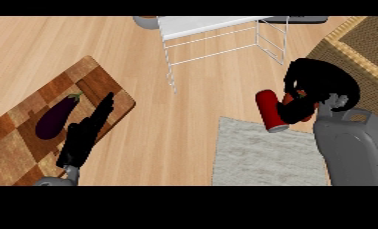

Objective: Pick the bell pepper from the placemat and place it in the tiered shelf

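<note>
The light wooden desk (184,123) is seen from steeply above. A brown checkered wooden cutting board (33,123) is laid at its left edge, and a grey rectangular placemat (258,158) lies near its front edge, right of the middle. A white wire tiered shelf (221,38) is set at the far edge. Part of a brown patterned mat (354,48) is seen at the far right corner. The right hand (314,90) is held just beyond the placemat's far right corner, its fingers curled round a red drink can (272,112), which appears lifted clear of the placemat. The left hand (85,133) is extended with straight fingers over the cutting board, just beside a dark purple eggplant (55,117) lying on that board.
</note>
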Robot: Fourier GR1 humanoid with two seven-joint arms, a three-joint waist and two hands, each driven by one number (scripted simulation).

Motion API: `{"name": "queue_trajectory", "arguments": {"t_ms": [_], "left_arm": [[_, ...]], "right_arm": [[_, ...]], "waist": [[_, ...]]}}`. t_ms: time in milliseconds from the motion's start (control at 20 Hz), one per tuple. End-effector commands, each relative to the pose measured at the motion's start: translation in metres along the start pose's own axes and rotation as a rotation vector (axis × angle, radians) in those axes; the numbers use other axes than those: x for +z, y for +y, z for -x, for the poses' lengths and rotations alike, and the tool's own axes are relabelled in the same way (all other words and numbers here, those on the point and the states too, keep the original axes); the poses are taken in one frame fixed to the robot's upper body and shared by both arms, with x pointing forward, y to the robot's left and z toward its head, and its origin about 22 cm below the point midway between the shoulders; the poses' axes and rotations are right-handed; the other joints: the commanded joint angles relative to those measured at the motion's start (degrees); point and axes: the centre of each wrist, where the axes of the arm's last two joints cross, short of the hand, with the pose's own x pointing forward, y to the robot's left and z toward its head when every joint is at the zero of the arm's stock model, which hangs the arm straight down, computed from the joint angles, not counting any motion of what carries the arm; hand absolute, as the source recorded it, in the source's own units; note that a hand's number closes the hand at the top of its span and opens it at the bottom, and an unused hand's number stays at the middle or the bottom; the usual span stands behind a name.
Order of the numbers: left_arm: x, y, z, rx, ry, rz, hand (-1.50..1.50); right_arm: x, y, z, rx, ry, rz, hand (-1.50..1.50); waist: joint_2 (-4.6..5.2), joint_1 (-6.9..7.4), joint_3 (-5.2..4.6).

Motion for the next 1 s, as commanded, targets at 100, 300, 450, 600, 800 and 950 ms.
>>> {"name": "queue_trajectory", "arguments": {"t_ms": [100, 300, 450, 600, 800, 950], "left_arm": [[0.0, 0.001, 0.004, 0.007, 0.008, 0.008, 0.0], [-0.014, -0.011, -0.008, 0.007, -0.002, 0.022, 0.0], [-0.008, -0.036, -0.001, 0.002, -0.003, 0.009, 0.0], [-0.003, 0.007, -0.006, 0.004, -0.006, 0.014, 0.0], [-0.011, -0.008, -0.004, -0.015, -0.027, 0.031, 0.0], [-0.016, -0.017, -0.013, -0.003, -0.041, 0.065, 0.0]], "right_arm": [[0.032, -0.13, -0.001, 0.018, 0.002, 0.12, 1.5], [0.036, -0.182, -0.011, -0.201, -0.043, 0.246, 1.5], [0.03, -0.203, -0.017, -0.259, -0.027, 0.297, 1.5], [0.032, -0.23, -0.034, -0.273, -0.016, 0.308, 1.5], [0.016, -0.245, -0.029, -0.28, 0.022, 0.348, 1.5], [-0.003, -0.233, -0.061, -0.249, 0.036, 0.363, 1.5]], "waist": [[0.06, 0.49, 0.03], [0.52, 1.04, 0.09], [0.73, 1.43, 0.13], [0.88, 2.41, 0.1], [1.61, 3.06, 0.07], [1.72, 3.63, 0.06]]}}
